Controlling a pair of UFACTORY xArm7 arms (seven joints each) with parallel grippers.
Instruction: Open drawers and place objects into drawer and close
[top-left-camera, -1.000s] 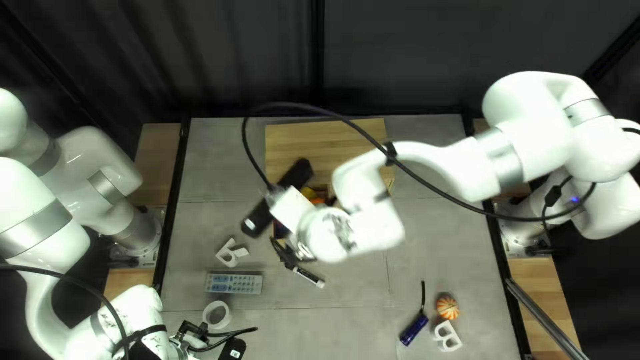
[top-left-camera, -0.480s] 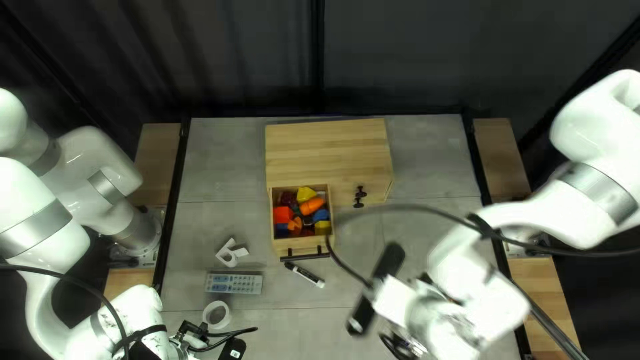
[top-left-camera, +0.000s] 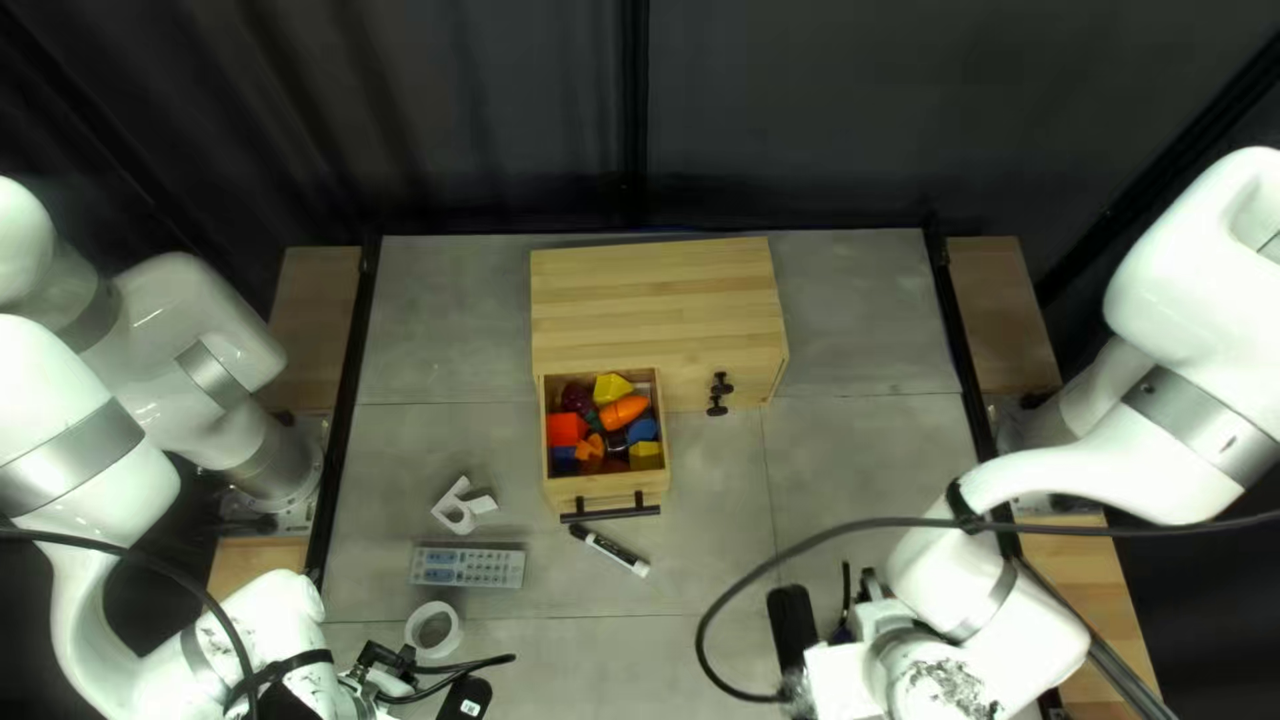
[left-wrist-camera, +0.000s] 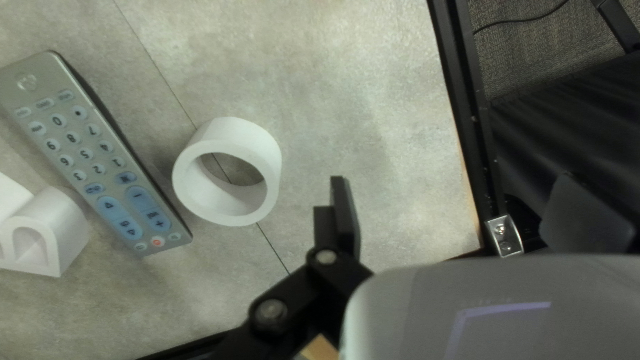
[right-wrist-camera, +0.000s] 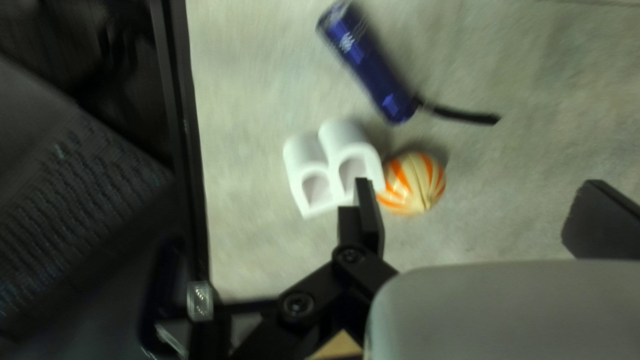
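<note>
Now that my right pincer (right-wrist-camera: 480,193) has swung from the cabinet (top-left-camera: 654,300) to the table's (top-left-camera: 854,467) near right corner, spread and empty, the striped ball (right-wrist-camera: 413,183), white letter (right-wrist-camera: 305,155) and blue flashlight (right-wrist-camera: 370,67) lie close, likely next to be picked. My left pincer (left-wrist-camera: 457,193), also spread, is beside a white ring (left-wrist-camera: 267,150) at the near left corner; toward the far edge, the open drawer (top-left-camera: 607,492) of coloured blocks (top-left-camera: 623,411) stands uncovered, ready to receive them.

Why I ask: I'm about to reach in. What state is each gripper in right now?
Left gripper: open, holding nothing.
Right gripper: open, holding nothing.
</note>
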